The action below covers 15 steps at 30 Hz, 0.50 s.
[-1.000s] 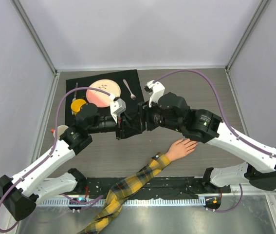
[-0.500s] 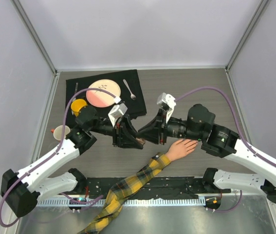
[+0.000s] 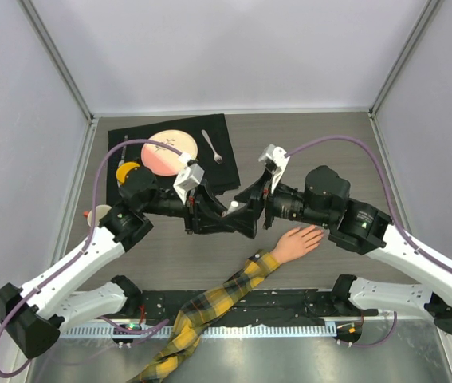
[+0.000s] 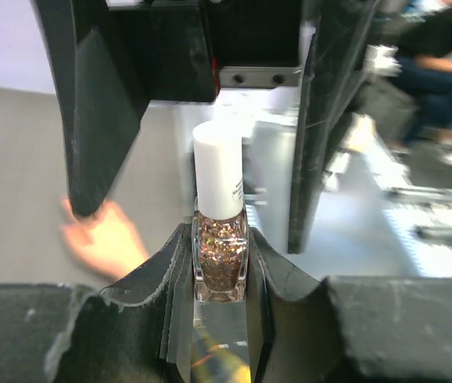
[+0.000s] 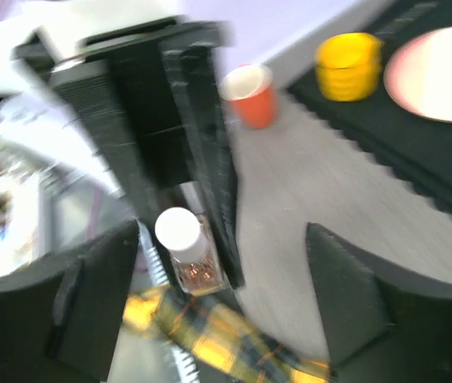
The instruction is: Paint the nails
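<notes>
I log: left end effector (image 4: 220, 257) clenched on glitter polish bottle (image 4: 219, 199); right end effector (image 5: 222, 283) released, jaws wide, facing it.

nails (image 3: 319, 233): too small to make out from above; fingertips of the mannequin hand (image 3: 296, 242) right against the right arm (image 3: 353, 225), ends not separable; a peach smear in the left wrist view.
plaid sleeve (image 3: 210, 307): cut off at the overhead view's bottom edge; streaked in the right wrist view.
polish bottle (image 4: 220, 255): lower sides covered by the left gripper (image 4: 220, 275); cap print unreadable.
orange cup (image 3: 98, 214): near the table's left edge, partly under the left arm (image 3: 90, 255).
plate (image 5: 441, 72): cut by the right edge, blurred.
</notes>
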Motion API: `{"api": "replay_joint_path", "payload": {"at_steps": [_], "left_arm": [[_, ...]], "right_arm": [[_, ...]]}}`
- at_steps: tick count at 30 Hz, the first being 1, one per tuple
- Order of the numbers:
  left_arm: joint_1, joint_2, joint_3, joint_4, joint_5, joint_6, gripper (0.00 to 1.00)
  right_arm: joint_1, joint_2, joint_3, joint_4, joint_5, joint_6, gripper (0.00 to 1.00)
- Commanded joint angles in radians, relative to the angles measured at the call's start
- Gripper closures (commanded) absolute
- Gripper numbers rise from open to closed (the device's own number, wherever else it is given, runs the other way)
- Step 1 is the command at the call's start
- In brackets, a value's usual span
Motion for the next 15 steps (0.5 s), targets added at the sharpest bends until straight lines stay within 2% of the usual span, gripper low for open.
{"api": "replay_joint_path", "payload": {"at_steps": [1, 5, 7, 9, 15], "left_arm": [[0.001, -0.030, 0.059, -0.211, -0.321, 0.240, 1.00], [0.001, -0.032, 0.063, -0.242, -0.341, 0.252, 1.00], [0.001, -0.042, 0.056, -0.235, -0.344, 0.250, 1.00], [0.001, -0.046, 0.051, -0.231, -0.369, 0.250, 1.00], [0.001, -0.047, 0.051, -0.225, -0.377, 0.246, 1.00]], "right_arm": [[0.006, -0.011, 0.076, -0.103, 0.302, 0.111, 0.04], [0.034, 0.006, 0.095, -0.111, 0.342, 0.140, 0.03], [0.051, 0.016, 0.103, -0.117, 0.415, 0.149, 0.04], [0.055, 0.029, 0.122, -0.122, 0.434, 0.156, 0.09], [0.068, 0.088, 0.159, -0.133, 0.434, 0.146, 0.39]]}}
